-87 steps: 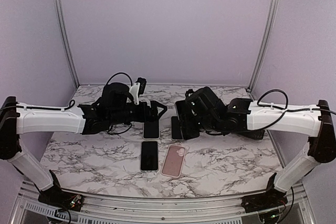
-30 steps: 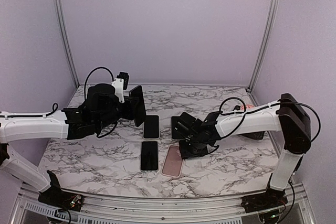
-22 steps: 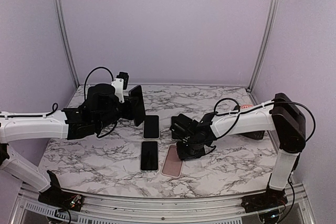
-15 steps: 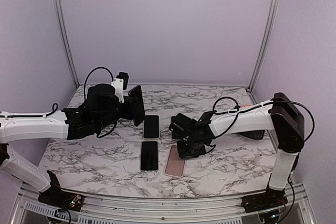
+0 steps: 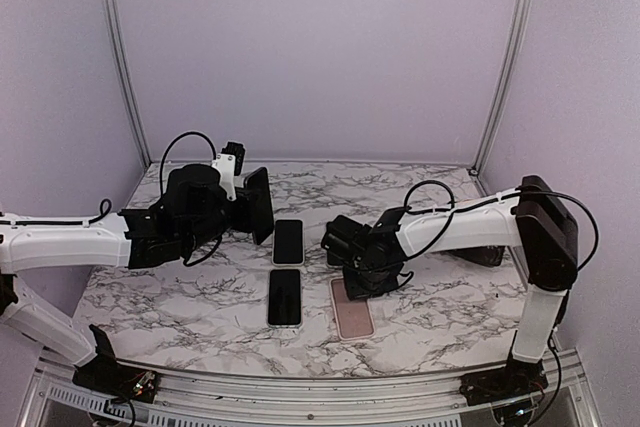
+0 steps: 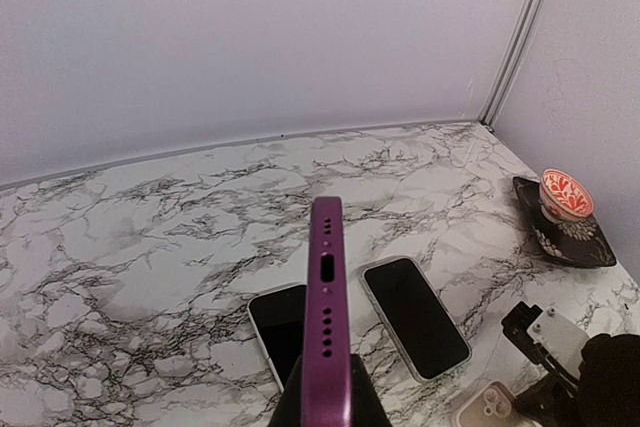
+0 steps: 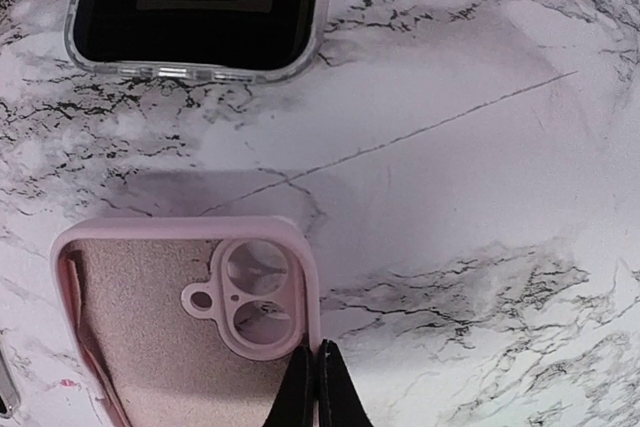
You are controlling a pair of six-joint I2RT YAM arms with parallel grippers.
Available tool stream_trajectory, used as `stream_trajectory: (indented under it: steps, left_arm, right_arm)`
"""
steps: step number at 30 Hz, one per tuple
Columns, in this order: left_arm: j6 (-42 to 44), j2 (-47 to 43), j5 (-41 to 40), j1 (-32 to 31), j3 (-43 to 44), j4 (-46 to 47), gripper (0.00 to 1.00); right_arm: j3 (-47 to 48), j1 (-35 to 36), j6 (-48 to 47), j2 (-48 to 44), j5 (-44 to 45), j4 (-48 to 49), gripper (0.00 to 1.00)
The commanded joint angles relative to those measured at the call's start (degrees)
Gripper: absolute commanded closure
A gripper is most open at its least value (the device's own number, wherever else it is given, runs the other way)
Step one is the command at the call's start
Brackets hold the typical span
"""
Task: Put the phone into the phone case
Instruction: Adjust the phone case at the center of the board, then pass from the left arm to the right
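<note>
My left gripper [image 6: 325,405] is shut on a purple phone [image 6: 327,292] and holds it edge-on above the table, port end up; from above, this phone [image 5: 259,205] looks dark and stands upright left of centre. The pink phone case [image 7: 165,322] lies open side up on the marble, camera cutout towards the far side. My right gripper [image 7: 320,365] is shut on the case's right side wall, just below the cutout. Seen from above, the case [image 5: 353,311] lies near the front with my right gripper [image 5: 352,277] at its far end.
Three other phones lie screen up on the marble table [image 5: 200,297], two farther [image 5: 288,241] and one nearer [image 5: 285,297]. One has a clear bumper [image 7: 198,7]. A black dish [image 6: 575,242] holding a red-and-white cup [image 6: 566,194] sits at the right by the wall.
My right gripper has closed on the case's wall. The case has swung, its near end moving right. The left arm has moved left with its phone.
</note>
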Motion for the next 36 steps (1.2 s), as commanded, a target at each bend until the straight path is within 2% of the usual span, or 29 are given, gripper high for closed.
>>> stream_trajectory:
  steps: [1,10,13,15,20,23,24,26,27,30,33,36]
  left_arm:
    - [0.27,-2.34,-0.98,0.11,0.12,1.58,1.00]
    - [0.71,-2.79,-1.10,0.11,0.29,1.50,1.00]
    - [0.29,-2.71,-0.10,0.10,0.12,1.50,1.00]
    - [0.29,-2.44,0.93,0.09,0.17,1.49,1.00]
    - [2.54,-1.89,9.17,0.07,1.84,1.10,1.00]
    - [5.66,-3.40,18.93,0.03,2.54,1.06,1.00]
    - [6.66,-4.03,23.07,-0.03,2.70,1.06,1.00]
    - [8.10,-4.58,32.06,-0.15,2.94,1.14,1.00]
    - [8.61,-4.53,35.84,-0.28,3.26,1.07,1.00]
    - [7.46,-3.77,45.65,-1.18,4.33,2.04,1.00]
    - [7.42,-3.18,51.10,-3.41,5.42,3.83,1.00]
    - [8.01,-2.18,53.06,-6.07,5.86,7.13,1.00]
  right_arm:
    - [0.31,-0.26,2.08,0.81,1.30,-0.59,1.00]
    - [0.53,-1.32,5.27,1.91,-1.46,1.11,1.00]
    - [0.58,-1.33,5.40,1.59,-1.79,0.44,0.93]
    - [1.65,-1.32,4.95,0.81,-1.29,-0.71,0.81]
    - [5.76,-1.40,-1.02,-5.43,1.52,-2.89,0.34]
    - [6.43,-1.61,-12.10,-12.58,5.61,-0.63,0.16]
    - [4.84,-1.89,-20.16,-16.96,4.92,2.76,0.12]
    - [0.17,-4.00,-31.06,-24.34,-3.62,12.66,0.11]
    - [-3.43,-5.73,-35.85,-27.97,-10.87,18.62,0.10]
    - [-13.43,-11.62,-45.87,-37.08,-40.09,35.60,0.08]
    - [-16.07,-15.11,-50.03,-40.53,-52.01,41.11,0.03]
    - [-14.69,-16.25,-53.68,-38.84,-65.39,41.66,0.13]
